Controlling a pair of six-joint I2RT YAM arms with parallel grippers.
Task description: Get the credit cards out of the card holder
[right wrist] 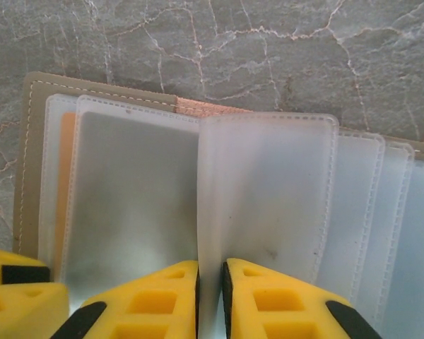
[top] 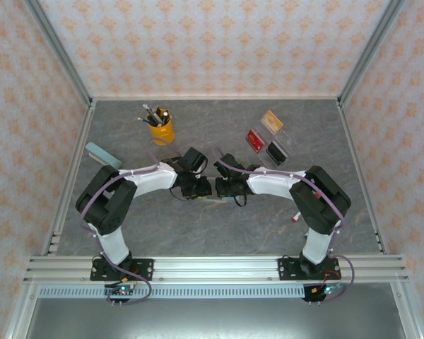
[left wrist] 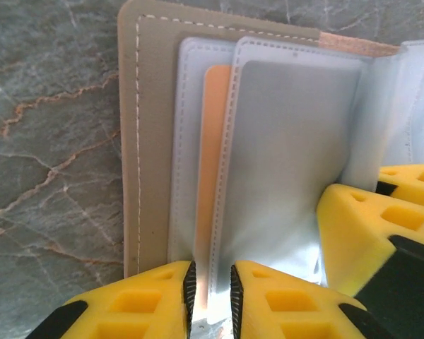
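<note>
Grey-olive bifold card holder [left wrist: 148, 141] lay open on the grey marble counter [left wrist: 49, 141], mid-counter between both arms. Left tool [left wrist: 210, 272] was narrow, part open around the near edge of the pocket holding a tan-orange plastic card [left wrist: 213, 162], not yet closed on it. Right tool [right wrist: 210, 268] was narrow, pinching an upright translucent plastic sleeve [right wrist: 268, 191]. Red card [top: 254, 140] and black card [top: 275, 152] lay far right.

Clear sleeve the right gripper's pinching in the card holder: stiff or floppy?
Probably floppy: the sleeve pinched by the right gripper curves along its lifted edge. Likely thin and light, being translucent. It seems stitched into the card holder, so pulling may drag that.
</note>
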